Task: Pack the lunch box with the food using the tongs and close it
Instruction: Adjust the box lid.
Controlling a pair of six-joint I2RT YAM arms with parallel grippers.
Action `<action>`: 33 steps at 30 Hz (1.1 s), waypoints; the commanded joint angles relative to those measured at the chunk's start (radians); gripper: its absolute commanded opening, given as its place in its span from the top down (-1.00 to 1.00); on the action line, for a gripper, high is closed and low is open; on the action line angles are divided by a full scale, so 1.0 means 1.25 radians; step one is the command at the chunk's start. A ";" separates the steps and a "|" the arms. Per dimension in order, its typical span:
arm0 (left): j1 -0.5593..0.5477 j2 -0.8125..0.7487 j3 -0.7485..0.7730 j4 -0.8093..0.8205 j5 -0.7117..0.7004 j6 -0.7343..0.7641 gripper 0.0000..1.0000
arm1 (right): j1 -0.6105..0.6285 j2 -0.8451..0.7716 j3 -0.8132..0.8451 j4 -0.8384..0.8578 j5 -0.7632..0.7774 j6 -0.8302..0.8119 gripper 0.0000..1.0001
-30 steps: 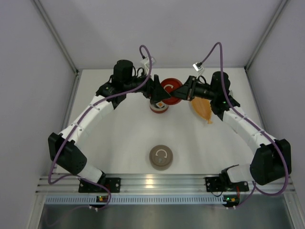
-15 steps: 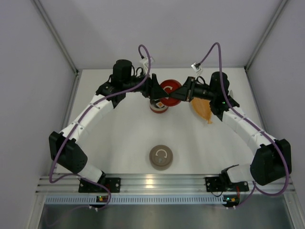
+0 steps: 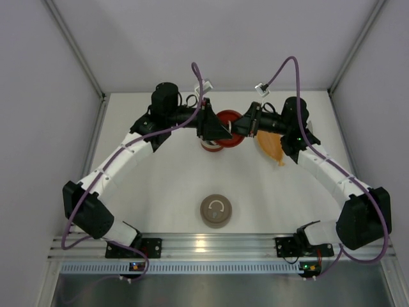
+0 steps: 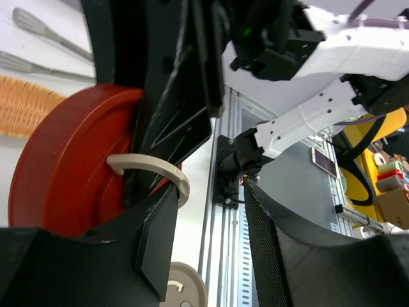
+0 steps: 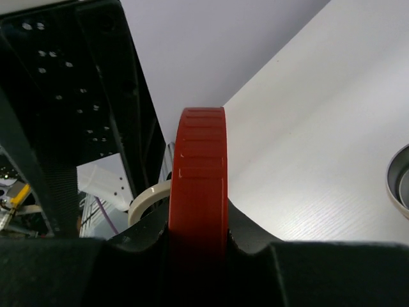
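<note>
My right gripper (image 3: 243,126) is shut on a red round lid (image 3: 228,120), which it holds on edge (image 5: 198,166) above the table. A beige loop handle (image 4: 152,170) sticks out of the lid's face. My left gripper (image 3: 213,127) is up against that face, with one finger (image 4: 153,249) right under the handle. Its jaws (image 4: 208,192) stand apart, and the table and a metal rail show between them. Part of the round lunch box (image 3: 211,145) peeks out below the left gripper. The silver tongs (image 4: 41,29) lie on the table past the lid. The food is hidden.
An orange woven boat-shaped tray (image 3: 270,146) lies right of the lid, under the right arm. A beige round lid (image 3: 216,211) with a loop handle sits near the front middle. A metal rail (image 3: 217,243) runs along the front edge.
My left gripper has moved right, onto the lid's face, and its jaws have narrowed. The right gripper still holds the lid, now shifted slightly up and to the front.
</note>
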 commanded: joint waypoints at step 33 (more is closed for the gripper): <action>-0.033 -0.082 0.146 -0.209 -0.410 0.316 -0.17 | -0.016 0.023 0.088 0.234 0.026 0.086 1.00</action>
